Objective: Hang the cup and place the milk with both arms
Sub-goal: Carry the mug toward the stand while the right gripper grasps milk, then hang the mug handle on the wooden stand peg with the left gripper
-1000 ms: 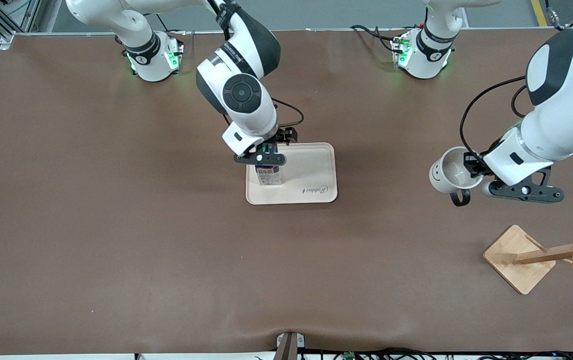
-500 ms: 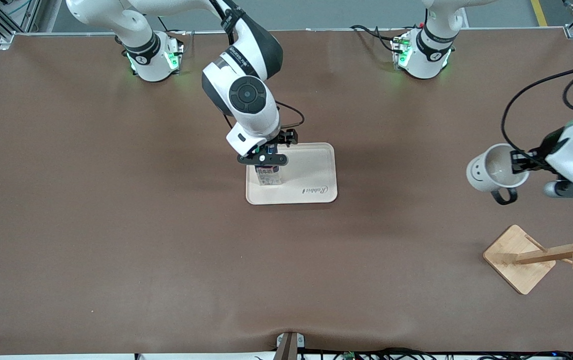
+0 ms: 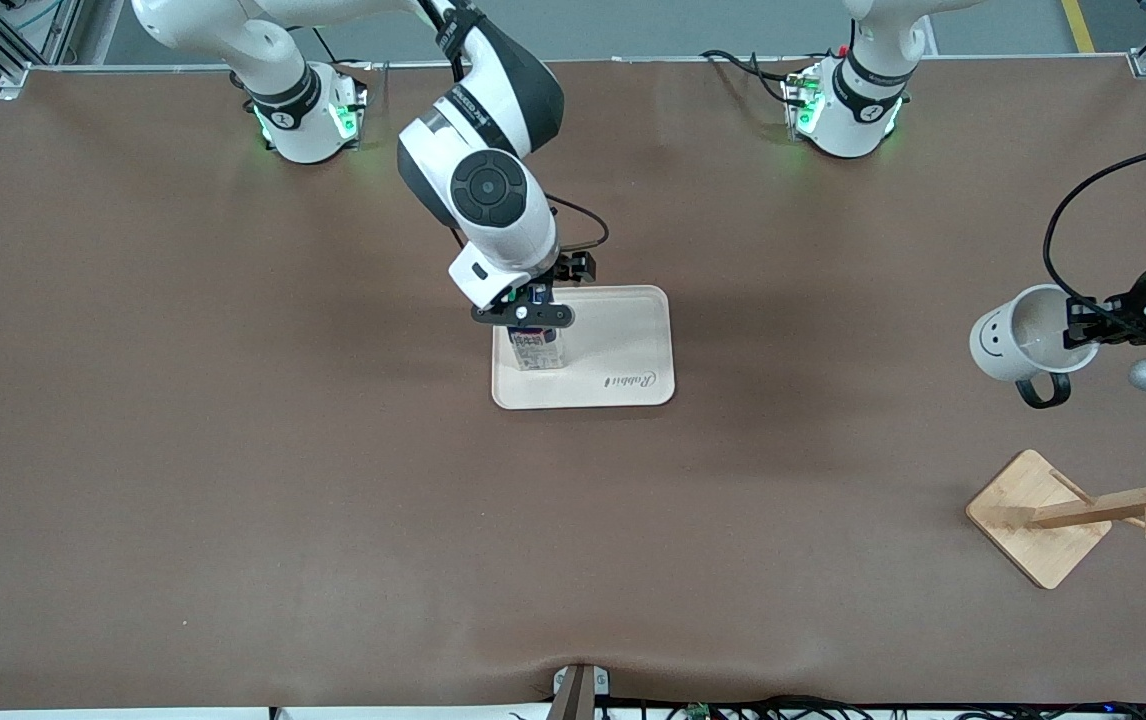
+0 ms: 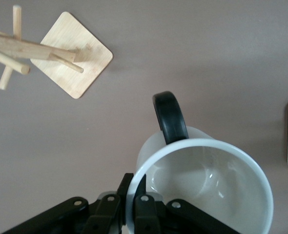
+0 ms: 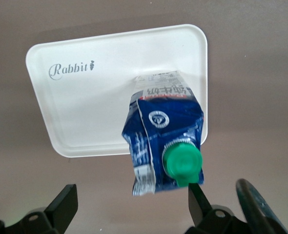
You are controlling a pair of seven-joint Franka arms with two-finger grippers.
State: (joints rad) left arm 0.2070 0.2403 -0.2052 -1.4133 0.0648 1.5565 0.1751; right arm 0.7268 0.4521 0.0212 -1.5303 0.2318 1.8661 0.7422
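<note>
Glossy white ceramic cup (image 3: pixel 1018 342), round-mouthed with a black loop handle and smiley face, hangs tilted in the left gripper (image 4: pixel 133 210), its fingers pinched on the rim, over brown matte table (image 3: pixel 233 450) near the bamboo peg rack (image 3: pixel 1083 510). Dark-blue gable-top milk carton (image 5: pixel 163 141) stands on the cream rounded tray (image 5: pixel 85 107); the right gripper (image 5: pixel 129 207) hangs above it, spread wide, holding nothing.

White arms (image 3: pixel 493 200), dark grey joints, green-lit bases (image 3: pixel 308 120), black cables
</note>
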